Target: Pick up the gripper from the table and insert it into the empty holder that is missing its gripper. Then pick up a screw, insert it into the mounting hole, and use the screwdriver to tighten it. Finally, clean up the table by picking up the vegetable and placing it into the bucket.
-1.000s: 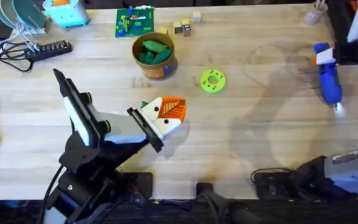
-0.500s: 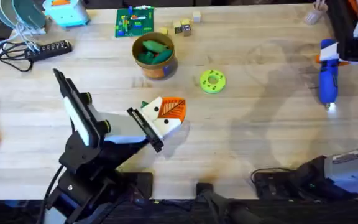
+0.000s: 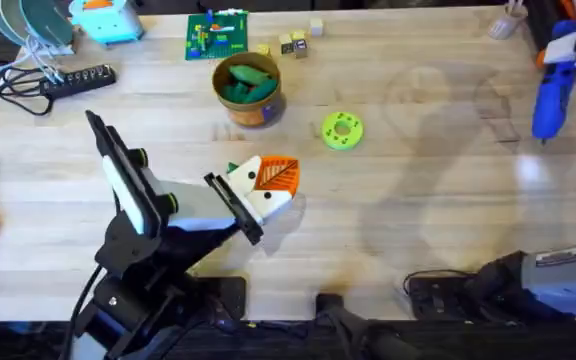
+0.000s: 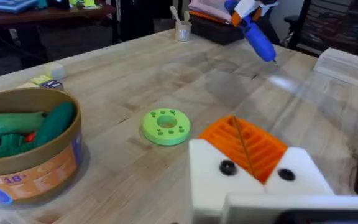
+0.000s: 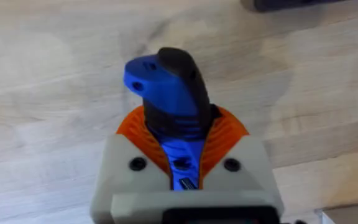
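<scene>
Right end effector (image 5: 182, 163) clamped on the screwdriver (image 3: 553, 88), raised off the desk (image 3: 418, 200) at about 2 o'clock in the overhead view, metal tip angled down. Left end effector (image 3: 268, 185) at centre, white fingers with orange pads pressed together, nothing between them. Bucket (image 3: 249, 90) at 12 o'clock, green vegetables inside. Lime-green disc (image 3: 342, 129) lies just right of the bucket.

Partial "18" print on the bucket (image 4: 27, 168) wall.
</scene>
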Robot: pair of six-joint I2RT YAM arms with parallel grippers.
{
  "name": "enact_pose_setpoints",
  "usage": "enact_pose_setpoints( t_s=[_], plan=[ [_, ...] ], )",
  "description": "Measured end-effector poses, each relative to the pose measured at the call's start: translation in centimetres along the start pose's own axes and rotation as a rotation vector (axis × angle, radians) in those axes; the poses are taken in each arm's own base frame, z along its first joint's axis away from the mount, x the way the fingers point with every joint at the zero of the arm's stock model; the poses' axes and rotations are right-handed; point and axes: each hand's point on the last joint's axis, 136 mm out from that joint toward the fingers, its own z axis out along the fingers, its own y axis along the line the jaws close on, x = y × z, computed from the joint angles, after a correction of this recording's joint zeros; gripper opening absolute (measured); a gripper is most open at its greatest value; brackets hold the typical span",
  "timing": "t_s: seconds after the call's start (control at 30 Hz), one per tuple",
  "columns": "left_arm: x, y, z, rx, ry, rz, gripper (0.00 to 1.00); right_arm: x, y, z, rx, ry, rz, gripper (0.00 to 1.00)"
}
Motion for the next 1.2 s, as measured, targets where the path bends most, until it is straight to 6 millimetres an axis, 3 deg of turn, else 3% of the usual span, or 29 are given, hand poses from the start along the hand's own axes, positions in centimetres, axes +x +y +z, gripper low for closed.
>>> enact_pose_setpoints(
  t_s=[0.27, 0.4, 0.77, 0.9, 1.03, 1.2],
  plan=[
    [0.0, 0.0, 0.0, 0.000, 0.000, 0.000, 0.010, -1.2, 0.0, -2.7, 0.019, -0.070, 0.030, 0.151],
    [0.0, 0.1, 0.0, -0.005, 0.000, 0.000, 0.010, -2.1, 0.0, -5.0, 0.034, -0.129, 0.056, 0.147],
    [0.0, 0.7, 0.0, -0.038, -0.002, -0.001, 0.010, -4.0, 1.2, -15.5, 0.072, -0.370, 0.122, 0.137],
    [0.0, 0.8, 0.0, -0.045, -0.002, -0.001, 0.010, -4.1, 3.0, -18.2, 0.056, -0.450, 0.113, 0.134],
    [0.0, 0.8, 0.0, -0.046, -0.002, -0.001, 0.010, -3.4, 5.9, -19.3, 0.007, -0.531, 0.104, 0.130],
    [0.0, 0.8, 0.0, -0.049, -0.002, -0.001, 0.010, -3.2, 11.4, -19.7, -0.119, -0.696, 0.067, 0.126]
  ],
)
